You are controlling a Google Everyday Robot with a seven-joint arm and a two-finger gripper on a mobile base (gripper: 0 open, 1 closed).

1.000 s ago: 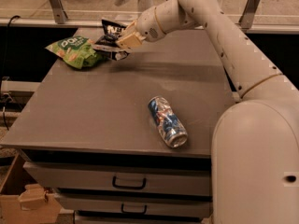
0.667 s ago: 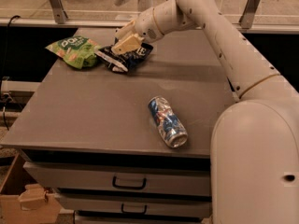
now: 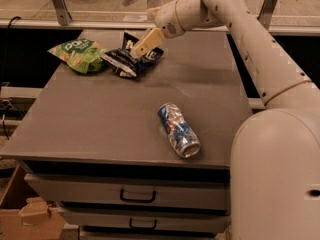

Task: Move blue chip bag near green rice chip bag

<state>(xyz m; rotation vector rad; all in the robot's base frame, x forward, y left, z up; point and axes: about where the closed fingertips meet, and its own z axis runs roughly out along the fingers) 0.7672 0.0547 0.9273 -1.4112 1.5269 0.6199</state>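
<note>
The gripper (image 3: 137, 50) sits over the far-left part of the grey tabletop (image 3: 115, 114), at the end of the white arm (image 3: 250, 39) that reaches in from the right side. Its pale fingers (image 3: 146, 42) angle down and to the left, wide open and raised above the table, one of them in front of the blue chip bag (image 3: 131, 60) in view. They are not clamped on the bag.

The blue chip bag lies near the far edge of the surface, left of the middle, crumpled, with white lettering showing beside the fingers and a pale edge turned toward the front. Just to its left is the green rice chip bag (image 3: 79, 54), close to the far-left corner; the two bags look to be touching or very nearly so where their edges meet.

A blue-and-silver drink can (image 3: 178, 129) lies on its side well apart from both bags, toward the front-right corner, with its top end pointing toward the front edge. Below the front edge, two drawers (image 3: 135, 194) with dark handles show. A cardboard box (image 3: 25, 219) sits on the floor at the lower left.
</note>
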